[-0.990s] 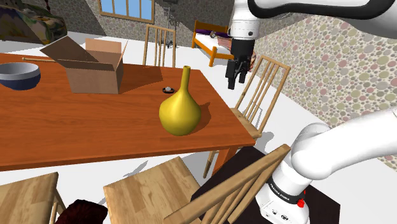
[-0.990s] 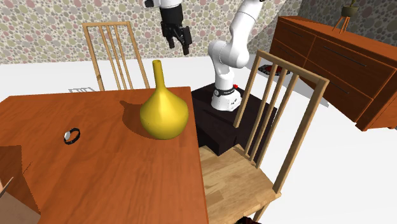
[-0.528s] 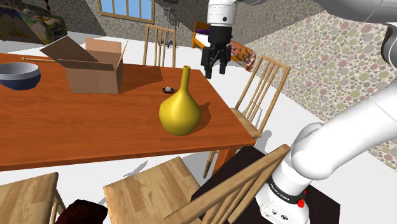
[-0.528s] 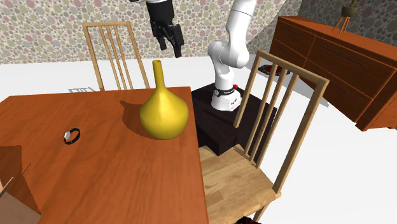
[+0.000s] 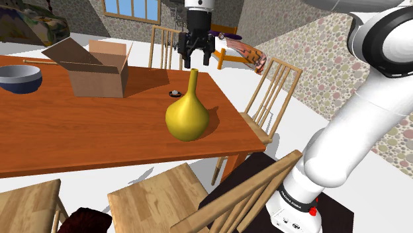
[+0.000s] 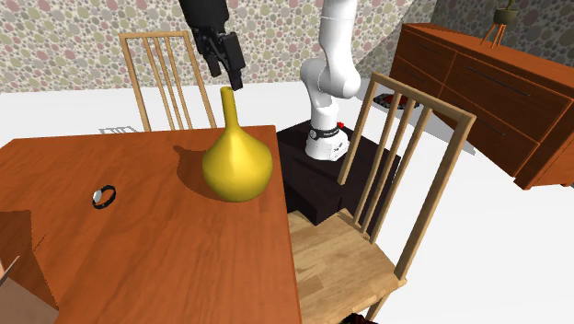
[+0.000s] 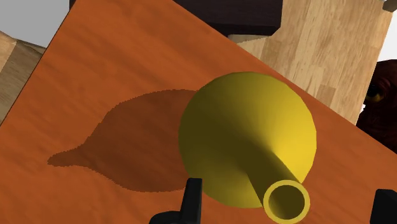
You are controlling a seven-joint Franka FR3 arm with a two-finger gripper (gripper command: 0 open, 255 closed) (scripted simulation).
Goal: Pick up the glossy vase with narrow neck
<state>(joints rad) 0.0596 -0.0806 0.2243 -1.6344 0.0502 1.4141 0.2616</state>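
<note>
On the shoulder view's left, a dark blue bowl and an open cardboard box sit on the wooden table, well apart from the vase. Further right, near the table's edge, the glossy yellow vase stands upright, round-bellied with a narrow neck, a small dark ring lying just behind it. The black gripper hangs just above the vase's mouth, its fingers spread wide to either side of the opening and touching nothing, with a wooden chair further right.
</note>
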